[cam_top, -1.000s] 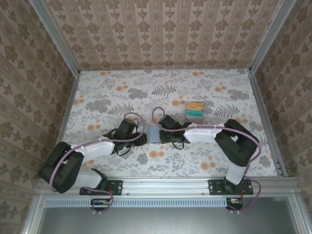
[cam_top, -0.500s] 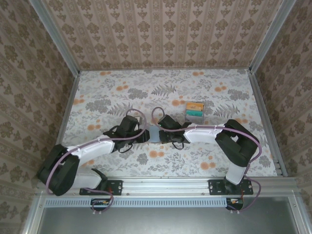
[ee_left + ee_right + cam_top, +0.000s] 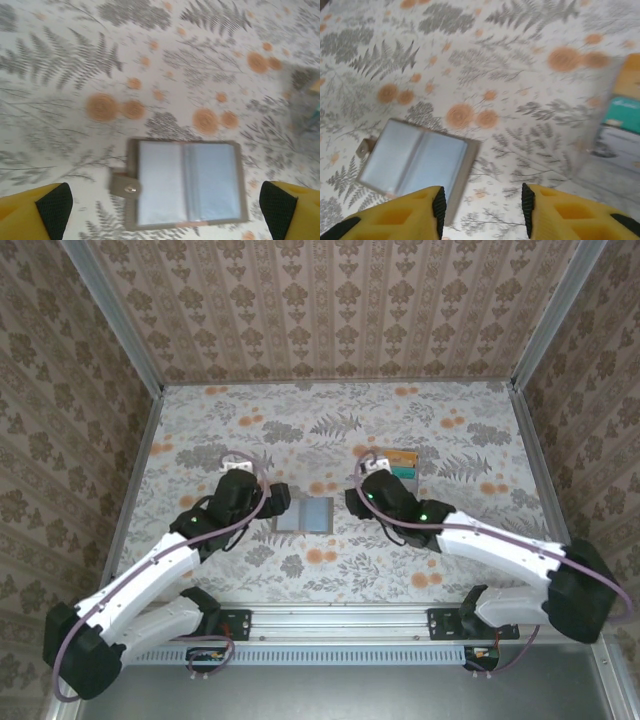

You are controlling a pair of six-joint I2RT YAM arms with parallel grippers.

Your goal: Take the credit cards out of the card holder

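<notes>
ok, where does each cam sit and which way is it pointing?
Top external: above, behind the bases, facing down at the table; left arm, right arm show.
Left wrist: faces down on the open card holder; left gripper open at bottom.
Right wrist: faces down; right gripper below, clear box at right.
Shared: all see the card holder.

Both arms pull back from mid-frame: the left gripper and right gripper now sit apart, jaws newly parted, leaving the card holder uncovered and spread open.
</notes>
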